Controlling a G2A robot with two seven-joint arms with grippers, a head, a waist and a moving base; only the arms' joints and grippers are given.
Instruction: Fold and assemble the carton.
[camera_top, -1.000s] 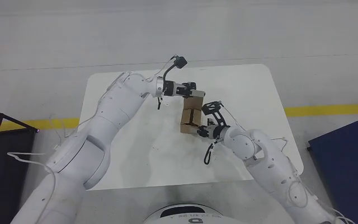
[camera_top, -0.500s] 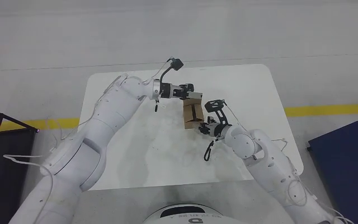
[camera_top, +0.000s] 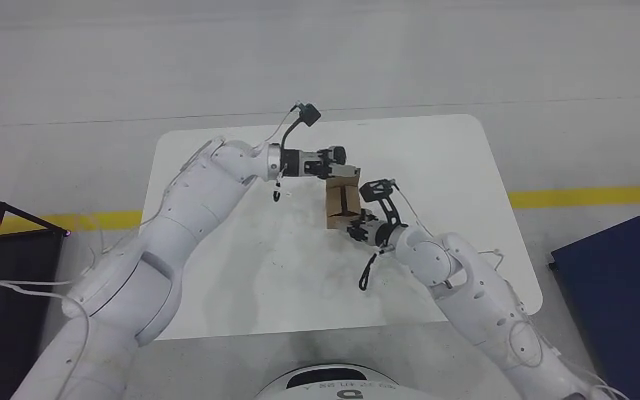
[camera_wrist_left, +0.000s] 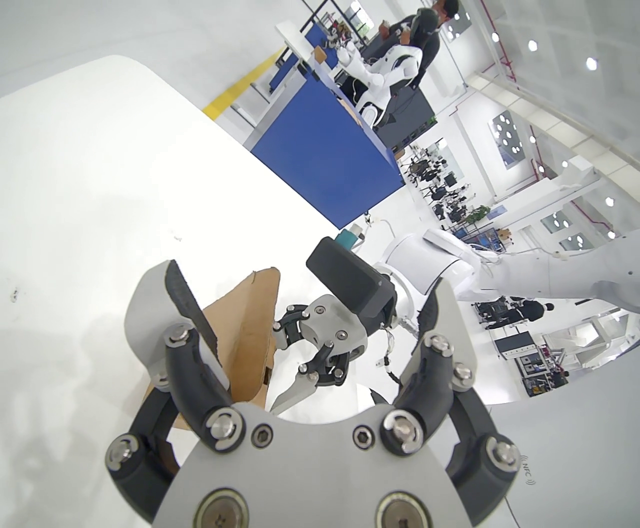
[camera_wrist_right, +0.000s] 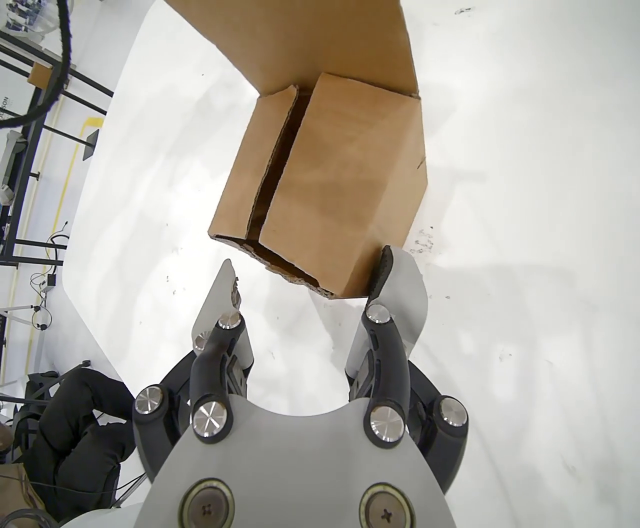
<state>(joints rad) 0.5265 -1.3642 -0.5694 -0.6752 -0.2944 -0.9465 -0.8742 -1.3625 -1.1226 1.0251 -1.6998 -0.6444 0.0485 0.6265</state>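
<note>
We are looking at the carton (camera_top: 342, 198), which is standing just right of and above the centre of the top view, on the white table (camera_top: 450, 160), between both arms. The left gripper (camera_top: 343, 160) is sitting at its upper edge with the fingers spread wide. One pad (camera_wrist_left: 192, 305) is lying close beside a raised flap, pinching nothing. The right gripper (camera_top: 353, 230) is sitting at the lower corner, likewise spread, with one fingertip (camera_wrist_right: 387, 272) touching the cardboard. We are judging the carton to be light and easily shoved, with stiff panels that hinge freely at the creases and raw edges prone to crushing. We are favouring a pinch on a flap's free edge, with the other gripper bracing a wall near a corner.
</note>
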